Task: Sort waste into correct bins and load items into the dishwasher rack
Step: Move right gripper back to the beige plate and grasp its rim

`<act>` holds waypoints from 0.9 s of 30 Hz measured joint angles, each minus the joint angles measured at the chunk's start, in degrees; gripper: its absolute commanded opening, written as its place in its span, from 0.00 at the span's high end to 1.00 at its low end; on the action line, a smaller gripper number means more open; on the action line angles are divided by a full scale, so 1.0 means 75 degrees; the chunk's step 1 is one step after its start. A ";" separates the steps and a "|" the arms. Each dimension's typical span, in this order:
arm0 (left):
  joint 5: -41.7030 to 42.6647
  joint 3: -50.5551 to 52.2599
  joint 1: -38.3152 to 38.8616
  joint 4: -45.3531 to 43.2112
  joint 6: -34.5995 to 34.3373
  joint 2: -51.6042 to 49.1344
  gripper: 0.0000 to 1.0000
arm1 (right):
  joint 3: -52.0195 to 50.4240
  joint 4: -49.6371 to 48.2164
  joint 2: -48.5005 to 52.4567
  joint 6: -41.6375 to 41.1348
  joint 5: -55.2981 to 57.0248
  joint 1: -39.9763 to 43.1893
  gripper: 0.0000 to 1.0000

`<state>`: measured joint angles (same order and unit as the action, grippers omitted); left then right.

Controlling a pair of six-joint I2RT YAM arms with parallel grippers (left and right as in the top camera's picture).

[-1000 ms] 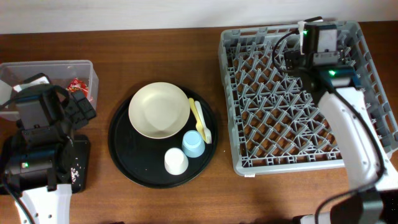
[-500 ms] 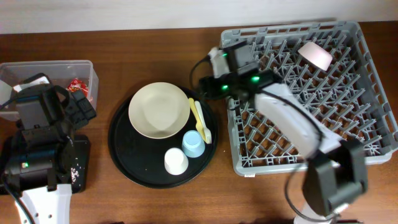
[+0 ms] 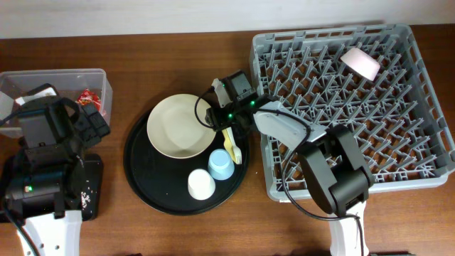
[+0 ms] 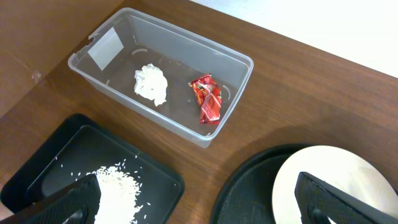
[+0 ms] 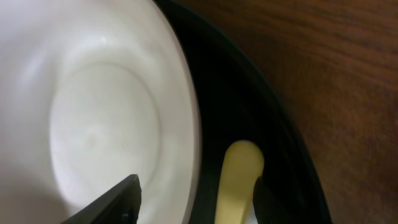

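Note:
My right gripper (image 3: 226, 126) hangs low over the round black tray (image 3: 153, 188). It is open, its jaws straddling the rim of the cream bowl-plate (image 5: 93, 124) and the handle tip of a pale yellow utensil (image 5: 239, 177); neither is gripped. Fork and spoon (image 3: 230, 141) lie beside the bowl-plate (image 3: 181, 126). A light blue cup (image 3: 220, 164) and a white cup (image 3: 201, 184) stand upside down on the tray. The pink bowl (image 3: 360, 62) rests in the grey dishwasher rack (image 3: 405, 181). My left gripper (image 4: 199, 202) is open and empty. The napkin (image 4: 151, 84) and red wrapper (image 4: 206, 99) lie in the clear box (image 4: 242, 59); the rice (image 4: 115, 186) lies in the shallow black tray (image 4: 43, 168).
The right arm (image 3: 284, 128) stretches from the rack's left edge over to the round tray. The left arm (image 3: 43, 156) covers much of the black bin and the clear box's near side. Bare wooden table (image 3: 178, 64) lies behind the tray.
The right arm swung from the rack's far right corner, where the pink bowl now lies free, left to the round tray, and its jaws narrowed. The left arm has not moved.

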<state>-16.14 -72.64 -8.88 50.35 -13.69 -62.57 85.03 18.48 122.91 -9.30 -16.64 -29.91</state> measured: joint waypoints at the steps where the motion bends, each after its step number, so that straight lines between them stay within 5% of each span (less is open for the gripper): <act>1: 0.0000 0.0000 0.0000 0.0000 0.0000 0.0000 0.01 | -0.0003 -0.0108 0.0061 0.0003 0.0044 -0.0006 0.64; 11: 0.0000 0.0000 0.0000 0.0000 0.0000 0.0000 0.01 | 0.0070 -0.0388 0.0079 0.0015 0.0090 -0.0026 0.96; 21: 0.0000 0.0000 0.0000 0.0000 0.0000 0.0000 0.01 | 0.0784 -0.0207 0.0076 0.0020 -0.0090 -0.0026 0.96; 27: 0.0000 0.0000 0.0000 -0.0006 0.0000 0.0000 0.01 | 0.1667 0.2148 -0.1539 0.0067 0.0807 0.0440 0.96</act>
<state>-16.14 -72.64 -8.88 50.30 -13.69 -62.57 97.54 34.59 111.37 -8.80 -10.59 -26.61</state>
